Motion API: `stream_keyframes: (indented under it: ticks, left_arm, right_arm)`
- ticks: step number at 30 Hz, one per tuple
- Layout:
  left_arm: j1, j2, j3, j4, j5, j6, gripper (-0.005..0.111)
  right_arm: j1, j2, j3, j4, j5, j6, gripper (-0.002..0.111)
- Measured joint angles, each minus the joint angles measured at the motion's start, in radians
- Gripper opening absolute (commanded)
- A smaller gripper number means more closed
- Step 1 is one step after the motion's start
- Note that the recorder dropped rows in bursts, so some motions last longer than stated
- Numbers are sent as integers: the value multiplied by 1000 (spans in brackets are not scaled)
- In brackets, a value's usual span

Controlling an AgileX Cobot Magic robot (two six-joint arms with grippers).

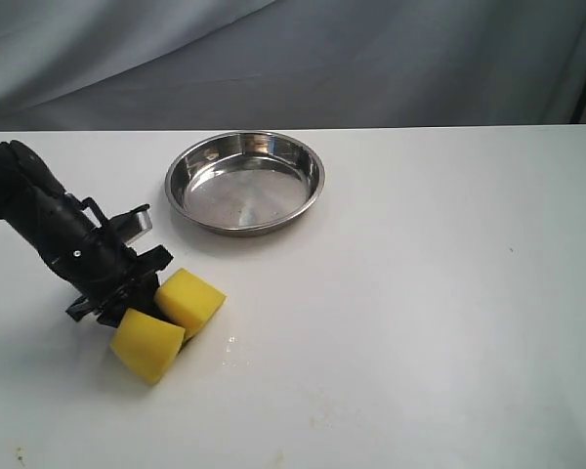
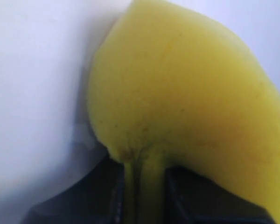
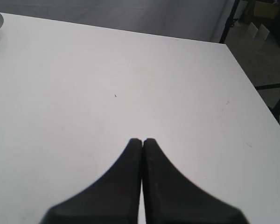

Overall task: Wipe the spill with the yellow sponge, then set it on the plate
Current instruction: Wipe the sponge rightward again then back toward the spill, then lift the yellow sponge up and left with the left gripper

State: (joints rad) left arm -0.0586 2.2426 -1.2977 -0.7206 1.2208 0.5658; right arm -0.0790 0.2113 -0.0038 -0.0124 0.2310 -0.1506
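Two grippers at one instant: the left one pinching the yellow sponge, the right one closed and empty.
Left gripper [image 1: 148,301] has its jaws drawn nearly together on the waist of the yellow sponge [image 1: 190,298], which is squeezed thin between them and bulges into a rounded lobe on either side of the jaws, down against the white table [image 1: 420,293]. A faint wet glint [image 1: 232,341] lies on the table just ahead of these jaws, beside the sponge; whether it is the spill cannot be told. The plate [image 1: 244,186] stands well apart, beyond the jaws. Right gripper [image 3: 142,140] has its jaws pressed together, holding nothing, above the table.
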Motion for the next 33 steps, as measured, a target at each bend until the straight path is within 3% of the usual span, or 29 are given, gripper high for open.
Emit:
stream_keyframes:
  ticks: [7,19,28,33]
  left_arm:
    - [55,-4,-13,40,4,-40,0]
    - [57,-38,-93,354,-10,-333,0]
    - [57,-105,-93,646,-163,-507,0]
    - [59,-126,-89,684,-222,-506,0]
  right_arm:
    - [0,0,0,0,0,0,0]
    - [0,0,0,0,0,0,0]
    - [0,0,0,0,0,0,0]
    - [0,0,0,0,0,0,0]
